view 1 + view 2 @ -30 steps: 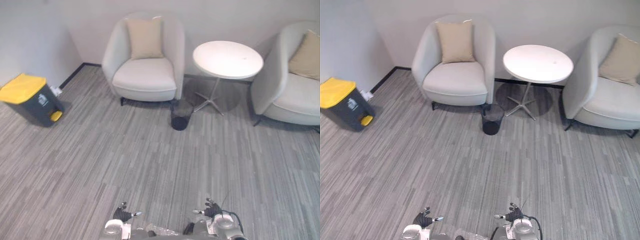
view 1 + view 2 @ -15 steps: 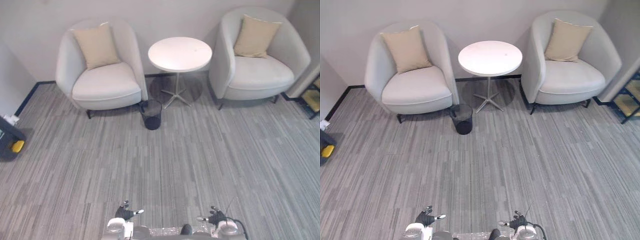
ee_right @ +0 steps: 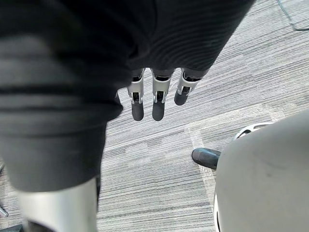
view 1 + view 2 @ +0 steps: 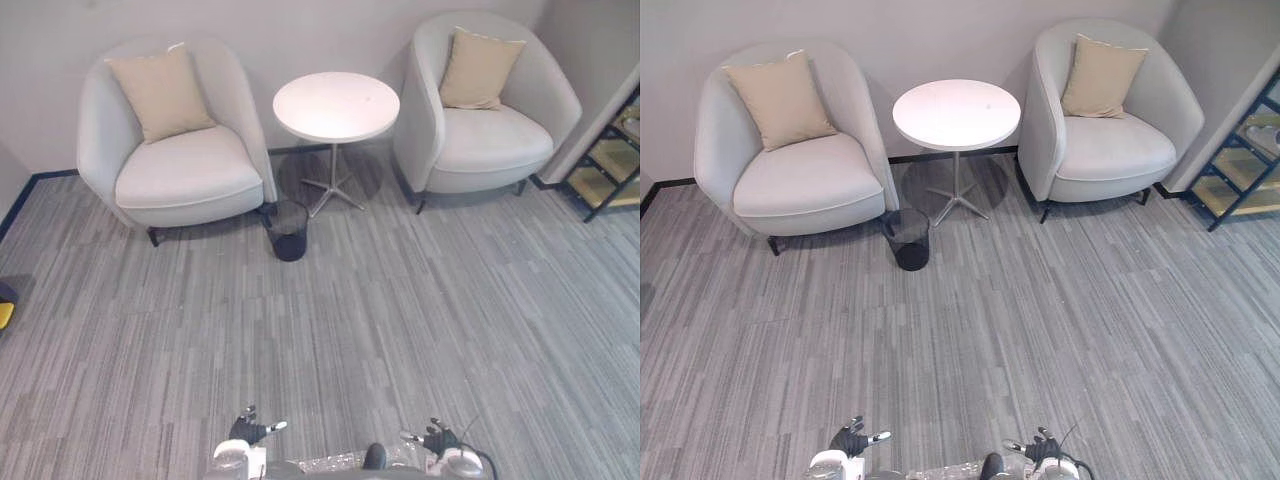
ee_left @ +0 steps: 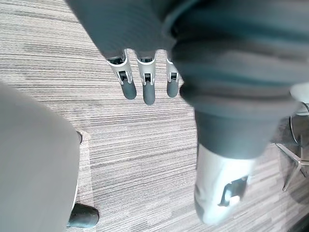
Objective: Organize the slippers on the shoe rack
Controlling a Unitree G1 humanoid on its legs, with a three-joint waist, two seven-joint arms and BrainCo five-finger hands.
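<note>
1. Away at the right edge of the head views, about a third of the way down, the shoe rack (image 4: 1238, 168) stands against the wall: a dark frame with pale wooden shelves, cut off by the frame edge. What lies on its shelves is too small to make out.
2. Just left of the rack sits a light grey armchair (image 4: 490, 145) with a tan cushion (image 4: 478, 68) leaning on its back.
3. Left of that chair, at upper centre, is a round white side table (image 4: 336, 105) on a thin metal foot.
4. A dark wastebasket (image 4: 289, 230) stands on the floor just below and left of the table, close beside a second grey armchair (image 4: 180, 172) at the upper left, which carries its own tan cushion (image 4: 160, 95).
5. Grey striped carpet (image 4: 400, 320) covers the whole floor between the furniture and the bottom edge.
6. The left hand (image 4: 247, 430) shows at bottom centre-left, well apart from the rack. In its wrist view the fingers (image 5: 148, 89) hang straight and side by side over the carpet, holding nothing.
7. The right hand (image 4: 437, 438) shows at bottom centre-right. In its wrist view the fingers (image 3: 158, 101) are likewise straight, a little apart, and empty.
</note>
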